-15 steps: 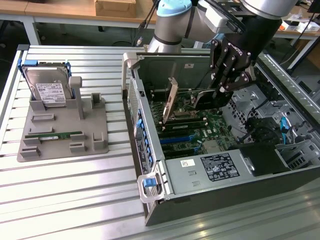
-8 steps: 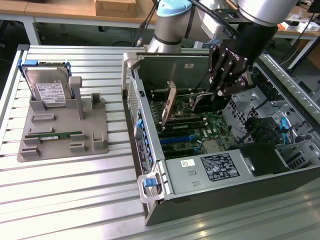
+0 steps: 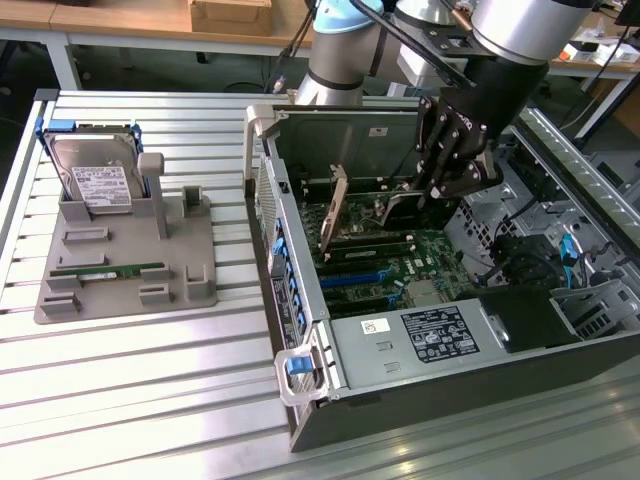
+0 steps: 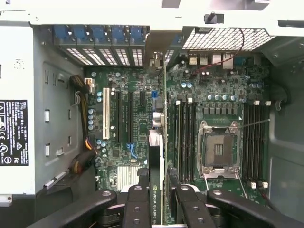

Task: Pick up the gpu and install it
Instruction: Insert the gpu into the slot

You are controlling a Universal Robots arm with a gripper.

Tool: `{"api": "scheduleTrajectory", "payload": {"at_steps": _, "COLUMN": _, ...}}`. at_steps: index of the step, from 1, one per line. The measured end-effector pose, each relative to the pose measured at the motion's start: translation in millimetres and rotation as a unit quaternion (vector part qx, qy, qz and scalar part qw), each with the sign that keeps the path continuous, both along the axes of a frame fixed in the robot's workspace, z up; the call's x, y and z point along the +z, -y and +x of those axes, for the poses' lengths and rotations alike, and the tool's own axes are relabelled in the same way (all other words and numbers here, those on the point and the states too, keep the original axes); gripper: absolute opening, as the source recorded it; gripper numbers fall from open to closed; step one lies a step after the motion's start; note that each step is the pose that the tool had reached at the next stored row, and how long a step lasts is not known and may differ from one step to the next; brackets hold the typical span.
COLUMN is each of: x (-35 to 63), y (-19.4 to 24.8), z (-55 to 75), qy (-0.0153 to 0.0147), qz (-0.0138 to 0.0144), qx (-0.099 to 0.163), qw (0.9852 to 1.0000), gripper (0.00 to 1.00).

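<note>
**Gpu [image 4: 155,192] gripped inside the case [image 3: 420,405]**

We see the gripper [image 3: 441,188] clenched on the gpu, one finger [image 4: 137,202] against each broad face. The gpu stands on edge over the motherboard [image 4: 218,95]. Its silver bracket [image 3: 335,210] is toward the case's rear wall. We cannot tell whether it sits in a slot.

The arm [image 3: 520,30] has silver-grey cylindrical links with light-blue joint caps [image 3: 335,15]; a black cable [image 3: 420,45] runs toward 10 o'clock from the wrist. The gripper [image 3: 437,192] is black, with screw-fastened linkage fingers [image 4: 137,206].
</note>
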State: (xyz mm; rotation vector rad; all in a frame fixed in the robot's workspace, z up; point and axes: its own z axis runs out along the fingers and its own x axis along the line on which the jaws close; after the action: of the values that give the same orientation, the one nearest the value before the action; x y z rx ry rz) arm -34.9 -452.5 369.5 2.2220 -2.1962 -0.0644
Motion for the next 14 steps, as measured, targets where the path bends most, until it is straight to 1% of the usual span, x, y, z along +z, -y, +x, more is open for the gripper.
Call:
{"api": "scheduleTrajectory", "payload": {"at_steps": 2, "x": -2.0, "y": 0.0, "z": 0.0, "qy": 0.0, "qz": 0.0, "qx": -0.003, "qw": 1.0, "gripper": 0.26}}
{"api": "scheduleTrajectory", "payload": {"at_steps": 7, "x": -3.5, "y": 0.0, "z": 0.1, "qy": 0.0, "qz": 0.0, "qx": -0.002, "qw": 1.0, "gripper": 0.26}}
{"api": "scheduleTrajectory", "payload": {"at_steps": 14, "x": -4.2, "y": 0.0, "z": 0.1, "qy": 0.0, "qz": -0.0001, "qx": 0.026, "qw": 0.9997, "gripper": 0.26}}
